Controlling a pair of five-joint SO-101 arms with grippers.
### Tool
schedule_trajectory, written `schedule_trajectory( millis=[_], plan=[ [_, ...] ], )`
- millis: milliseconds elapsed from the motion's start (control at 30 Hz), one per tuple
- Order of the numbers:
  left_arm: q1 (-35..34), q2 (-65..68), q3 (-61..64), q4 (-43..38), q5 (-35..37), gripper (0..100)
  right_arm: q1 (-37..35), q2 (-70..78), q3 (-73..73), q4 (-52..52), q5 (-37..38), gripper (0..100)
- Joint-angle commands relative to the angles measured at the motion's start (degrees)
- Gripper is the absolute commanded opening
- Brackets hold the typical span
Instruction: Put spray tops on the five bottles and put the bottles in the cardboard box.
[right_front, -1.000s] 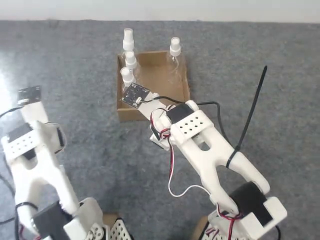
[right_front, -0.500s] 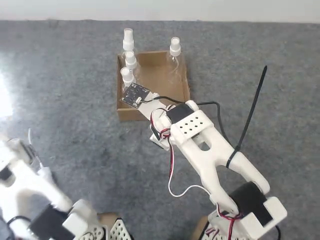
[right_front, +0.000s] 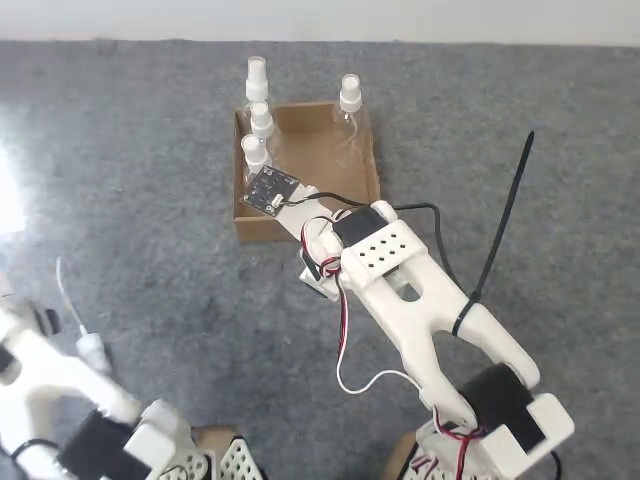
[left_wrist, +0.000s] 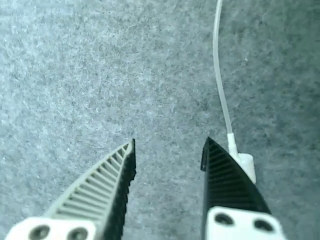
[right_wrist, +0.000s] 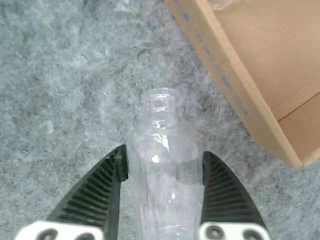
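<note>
Capping step: my right gripper (right_wrist: 164, 154) grips the uncapped bottle (right_wrist: 162, 127) beside the cardboard box (right_wrist: 220, 75); left gripper (left_wrist: 167, 149), jaws wide, must next grab the spray top (left_wrist: 243, 163).

Robotics lab workbench, grey felt-covered table (right_front: 150, 150), white plastic arms (right_front: 420, 300), loose servo wires (right_front: 343, 340), pale wall (right_front: 400, 18) behind

The left arm (right_front: 55, 375) moved back a little and further to the left. The left gripper (left_wrist: 167, 149) hovered over the grey mat, jaws apart. This uncovered a spray top (right_front: 92, 352) (dip tube attached), just beside one finger.
</note>
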Motion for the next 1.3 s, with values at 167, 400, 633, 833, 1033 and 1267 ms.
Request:
schedule_trajectory(
  millis=[167,400,633,833,1033,1267],
  plan=[
    [-0.1,-0.2,0.6,-0.8,-22.8,20,0.8,-3.1,-0.2,-1.0,-0.2,8.6],
    [-0.3,-0.2,5.0,-0.8,-39.6,20,0.8,-3.1,-0.2,-1.0,-0.2,8.6],
    [0.1,-0.4,8.3,-0.9,-46.0,20,0.8,-3.1,-0.2,-1.0,-0.2,8.6],
    [2.1,-0.7,9.7,-0.7,-45.6,20,0.8,-3.1,-0.2,-1.0,-0.2,8.6],
    [7.0,-0.7,11.1,-0.7,-39.7,20,0.8,-3.1,-0.2,-1.0,-0.2,8.6],
    [13.5,-0.7,10.9,-0.7,-32.8,20,0.8,-3.1,-0.2,-1.0,-0.1,8.6]
  ],
)
